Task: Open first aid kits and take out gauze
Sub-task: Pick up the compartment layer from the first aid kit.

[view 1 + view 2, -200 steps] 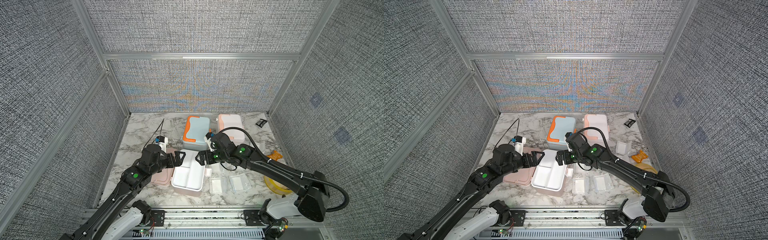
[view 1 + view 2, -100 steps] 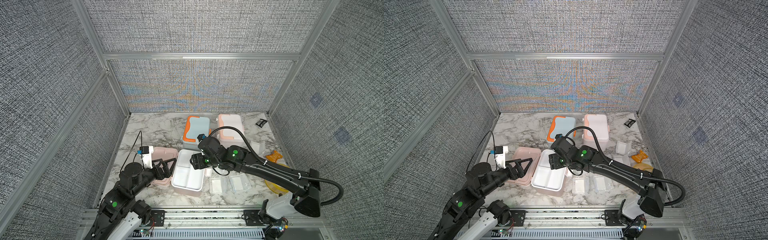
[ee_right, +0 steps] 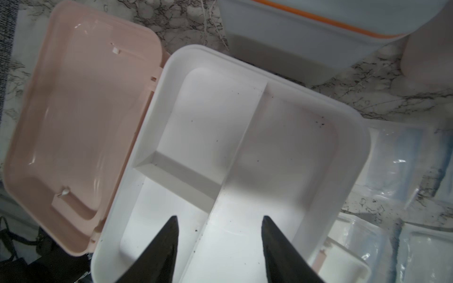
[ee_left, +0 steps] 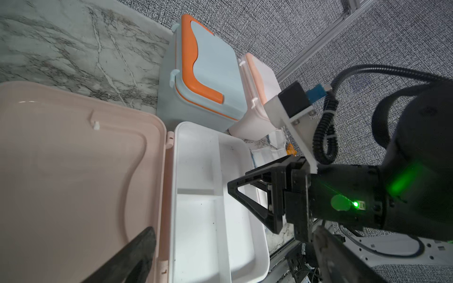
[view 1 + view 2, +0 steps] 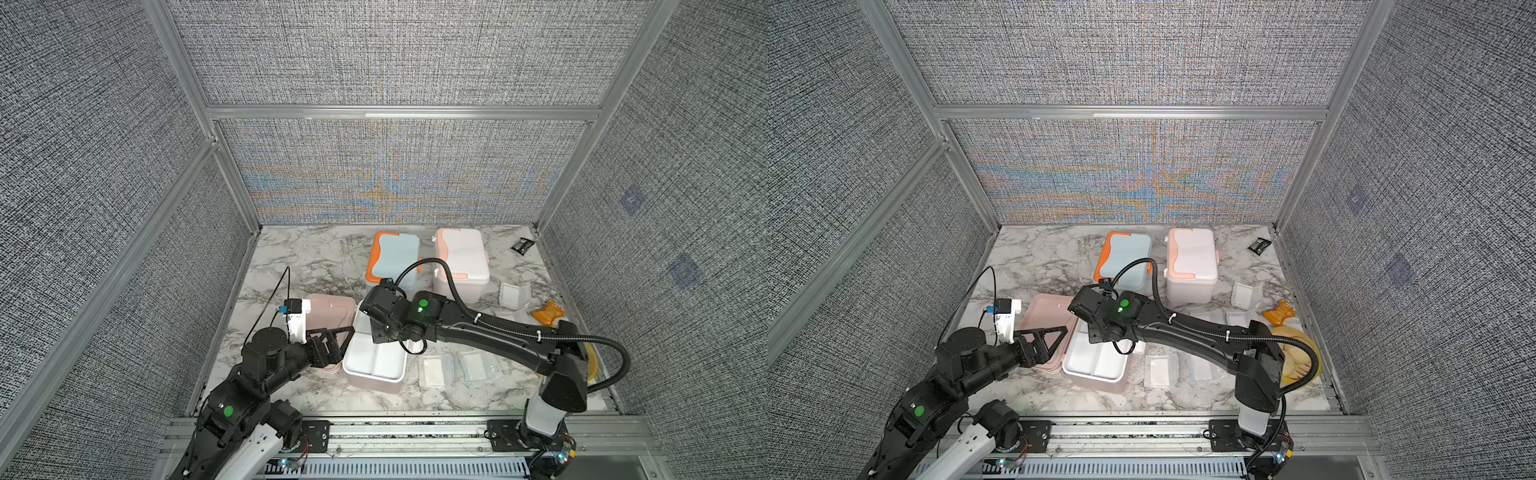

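At the left, the left gripper (image 5: 1050, 343) sits above the near part of the pink lid (image 5: 328, 307). Its fingers (image 4: 139, 252) are spread wide and empty, and I cannot tell whether they touch the lid. The pink kit (image 5: 376, 388) stands open near the front of the marble tabletop (image 5: 299, 257). Its lid lies flat to the left, hinged to the body, and a white tray (image 3: 282, 137) fills the top of the body. The tray's three compartments hold only a few dark specks.

The right gripper (image 3: 219, 218) hangs just over this tray. Its fingers are parted to either side of the long divider with nothing between them, and contact with the tray cannot be judged.

Behind the open kit the blue kit (image 5: 395, 257), trimmed in orange, stands shut. Just beside it on the right is the white kit (image 5: 461, 259) with its peach handle, also shut.

Right of the open kit a gauze pad (image 5: 434, 370) in a clear wrapper lies flat on the tabletop. A second gauze pad (image 5: 478, 365) lies just beside it, partly under the right arm. A third gauze pad (image 5: 513, 295), bent upward, sits farther back near the white kit. More clear wrapping shows beneath the arm, too hidden to count.

At the right edge lies an orange packet (image 5: 548, 311). A yellow dish (image 5: 1304, 353) is mostly hidden behind the arm, and a black packet (image 5: 523, 245) lies in the far corner.
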`<state>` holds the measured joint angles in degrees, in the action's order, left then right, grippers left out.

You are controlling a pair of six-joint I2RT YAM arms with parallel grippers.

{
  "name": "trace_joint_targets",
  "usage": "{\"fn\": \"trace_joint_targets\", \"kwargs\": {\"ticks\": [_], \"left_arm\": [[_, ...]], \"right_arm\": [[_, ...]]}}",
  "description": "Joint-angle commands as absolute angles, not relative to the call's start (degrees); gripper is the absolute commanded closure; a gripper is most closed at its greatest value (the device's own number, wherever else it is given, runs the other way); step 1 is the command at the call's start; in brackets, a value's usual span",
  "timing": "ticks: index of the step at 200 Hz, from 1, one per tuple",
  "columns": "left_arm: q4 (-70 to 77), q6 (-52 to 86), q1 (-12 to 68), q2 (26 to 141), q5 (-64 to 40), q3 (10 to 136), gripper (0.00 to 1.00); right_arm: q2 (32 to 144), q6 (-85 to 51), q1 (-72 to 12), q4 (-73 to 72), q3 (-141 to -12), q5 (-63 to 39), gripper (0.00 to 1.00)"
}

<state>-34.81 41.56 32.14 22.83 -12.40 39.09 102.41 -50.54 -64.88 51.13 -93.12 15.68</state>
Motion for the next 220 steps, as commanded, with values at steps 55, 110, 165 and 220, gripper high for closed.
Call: {"fn": "trace_joint_targets", "kwargs": {"ticks": [55, 110, 165, 220], "left_arm": [[-34.18, 39.99, 32.07, 23.95, -13.83, 38.98, 0.0], [-33.94, 39.64, 32.06, 24.52, -12.42, 39.12, 0.0], [-34.27, 40.07, 32.08, 23.64, -10.48, 38.57, 0.0], [-35.22, 40.08, 32.03, 23.01, -9.27, 38.85, 0.01]], "right_arm": [[111.51, -54.33, -64.32, 58.97, -101.13, 20.21, 0.54], [115.24, -54.49, -64.34, 60.56, -103.45, 19.53, 0.74], [116.73, -54.49, -64.33, 60.03, -103.27, 19.11, 0.87], [116.89, -54.49, -64.31, 58.93, -103.18, 18.68, 0.96]]}}
